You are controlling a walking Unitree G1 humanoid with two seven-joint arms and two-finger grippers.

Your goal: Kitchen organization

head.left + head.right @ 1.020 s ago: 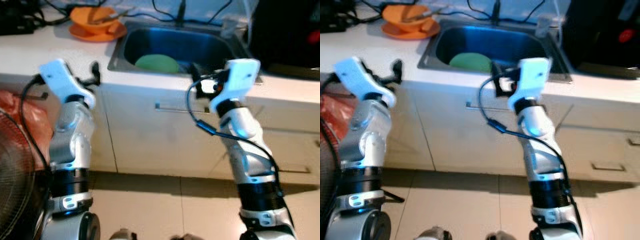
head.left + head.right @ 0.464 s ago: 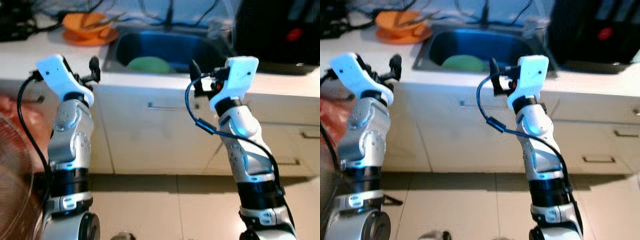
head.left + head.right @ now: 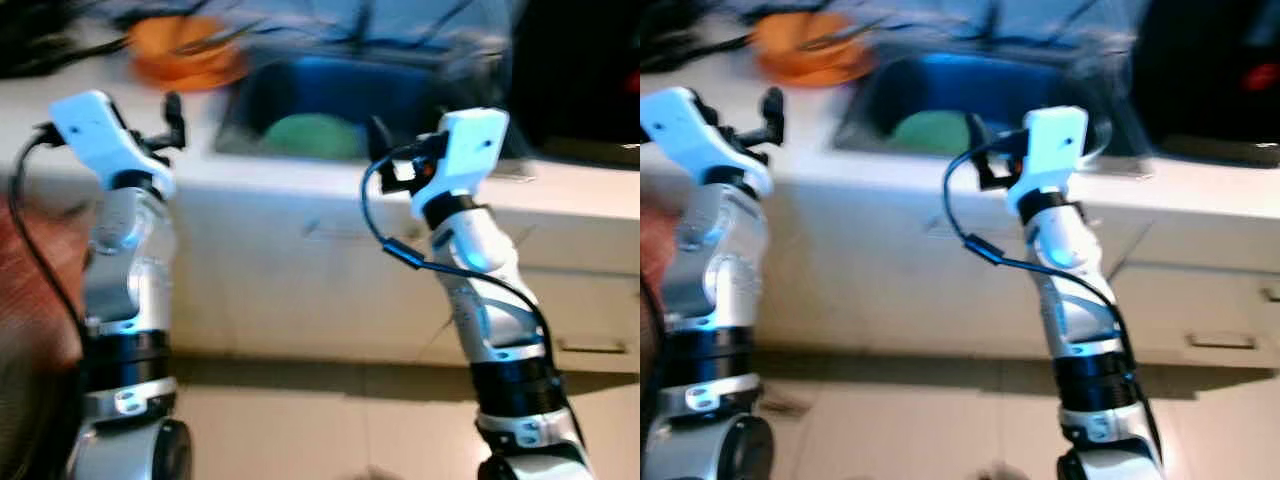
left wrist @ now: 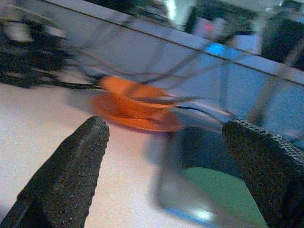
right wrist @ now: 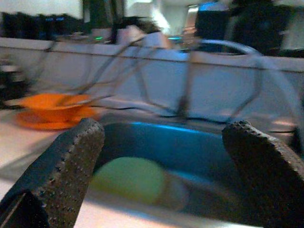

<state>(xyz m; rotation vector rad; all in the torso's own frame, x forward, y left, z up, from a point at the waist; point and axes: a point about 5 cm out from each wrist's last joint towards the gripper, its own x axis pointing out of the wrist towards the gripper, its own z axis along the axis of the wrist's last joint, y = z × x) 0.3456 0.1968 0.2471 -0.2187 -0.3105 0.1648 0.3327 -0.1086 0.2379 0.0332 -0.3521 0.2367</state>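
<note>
A steel sink (image 3: 250, 100) is set in the white counter and holds a round green dish (image 3: 315, 135). To its left an orange bowl on an orange plate (image 3: 185, 60) holds a utensil. My left gripper (image 3: 170, 112) is raised at the counter edge, left of the sink. In the left wrist view it is open (image 4: 164, 124), facing the orange bowl (image 4: 130, 97). My right gripper (image 3: 384, 148) hovers at the sink's front rim. It is open (image 5: 165, 126), with the green dish (image 5: 130, 180) beyond its fingers.
White cabinet fronts with handles (image 3: 590, 345) run below the counter (image 3: 560, 185). A dark appliance (image 3: 585, 70) stands right of the sink. Cables (image 4: 142, 57) trail along the back wall. A reddish object (image 3: 25, 290) sits at my left, above the tiled floor (image 3: 320, 420).
The whole picture has shifted and blurred, so the camera is moving. Both arms stay raised before the counter with the grippers open.
</note>
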